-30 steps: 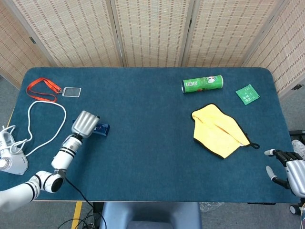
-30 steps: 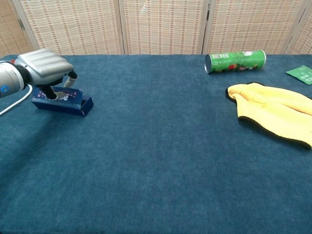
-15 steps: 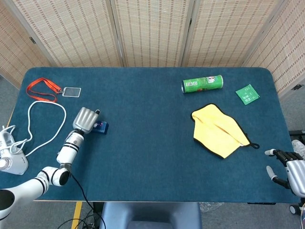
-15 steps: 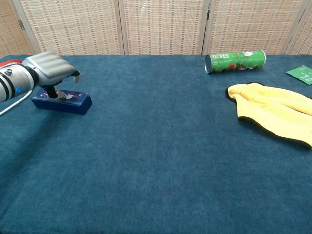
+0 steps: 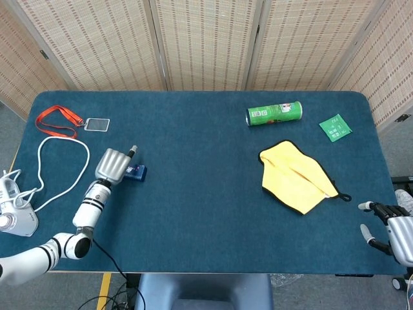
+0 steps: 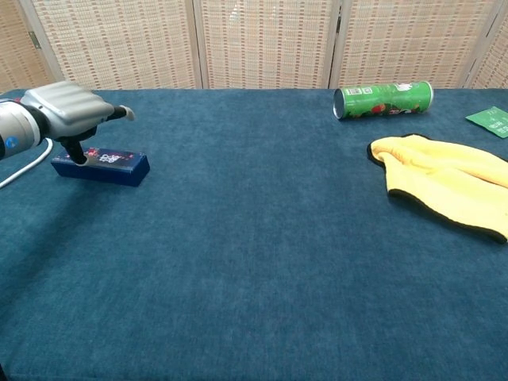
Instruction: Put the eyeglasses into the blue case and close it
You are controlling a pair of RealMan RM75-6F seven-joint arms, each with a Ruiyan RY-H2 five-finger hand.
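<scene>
The blue case (image 5: 137, 172) lies flat on the left of the table with its lid down, and shows again as the blue case (image 6: 105, 166) in the chest view. My left hand (image 5: 112, 165) hovers over its left end. In the chest view the left hand (image 6: 67, 111) has one dark fingertip (image 6: 79, 156) resting on the case top and the index finger sticking out to the right. No eyeglasses show in either view. My right hand (image 5: 389, 228) sits off the table's front right corner, its fingers apart and holding nothing.
A green can (image 5: 274, 113) lies on its side at the back right, a yellow cloth (image 5: 295, 175) in front of it, and a green packet (image 5: 335, 127) further right. A red lanyard (image 5: 59, 119), a white cable (image 5: 42, 152) and a white device (image 5: 14, 216) are at the far left.
The case's lid, ajar a second ago, now lies flat on the case. My left hand has drawn slightly back toward the case's left end. The right hand has not moved.
</scene>
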